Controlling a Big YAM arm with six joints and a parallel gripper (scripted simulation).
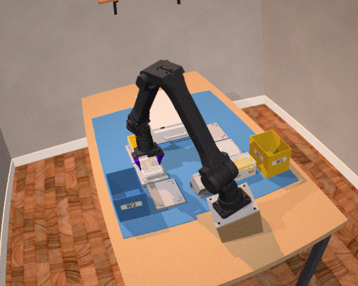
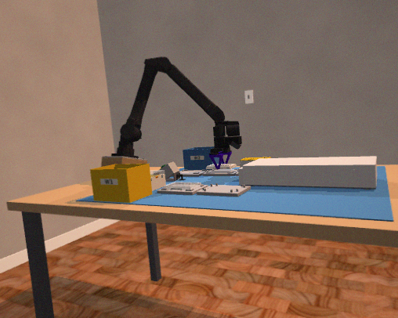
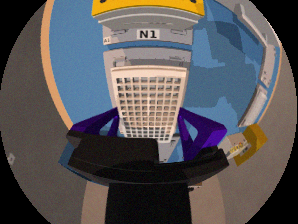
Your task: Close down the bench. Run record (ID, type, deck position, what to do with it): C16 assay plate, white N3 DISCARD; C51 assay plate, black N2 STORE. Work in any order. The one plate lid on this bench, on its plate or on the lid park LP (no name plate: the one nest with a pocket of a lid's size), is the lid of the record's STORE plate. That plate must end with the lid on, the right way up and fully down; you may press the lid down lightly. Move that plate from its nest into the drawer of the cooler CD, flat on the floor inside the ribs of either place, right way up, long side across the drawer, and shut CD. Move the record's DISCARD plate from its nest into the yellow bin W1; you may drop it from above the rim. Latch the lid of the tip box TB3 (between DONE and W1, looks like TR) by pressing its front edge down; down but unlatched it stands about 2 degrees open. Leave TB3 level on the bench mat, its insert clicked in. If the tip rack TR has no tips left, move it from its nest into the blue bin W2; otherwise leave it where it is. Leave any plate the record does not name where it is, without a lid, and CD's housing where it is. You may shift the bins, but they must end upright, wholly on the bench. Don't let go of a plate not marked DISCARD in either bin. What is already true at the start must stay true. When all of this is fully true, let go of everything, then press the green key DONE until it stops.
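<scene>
My gripper [image 1: 150, 163] stands at the left column of nests and is shut on a white assay plate [image 1: 152, 168], its purple fingers on the plate's two long sides. In the wrist view the gripper [image 3: 148, 135] holds the near half of the gridded white plate [image 3: 148, 102]. A name plate N1 [image 3: 148, 34] lies just beyond the plate. In the side view the gripper [image 2: 220, 160] and plate [image 2: 222, 166] are low, at nest level. I cannot tell whether the plate is lifted.
The blue bin W2 [image 1: 127, 194] stands left of a flat grey nest [image 1: 166, 194]. The yellow bin W1 [image 1: 270, 153] stands at the right, next to a yellow-topped tip box [image 1: 245, 164]. The long white cooler [image 2: 309, 171] lies at the back. More nests [image 2: 200, 189] sit near W1.
</scene>
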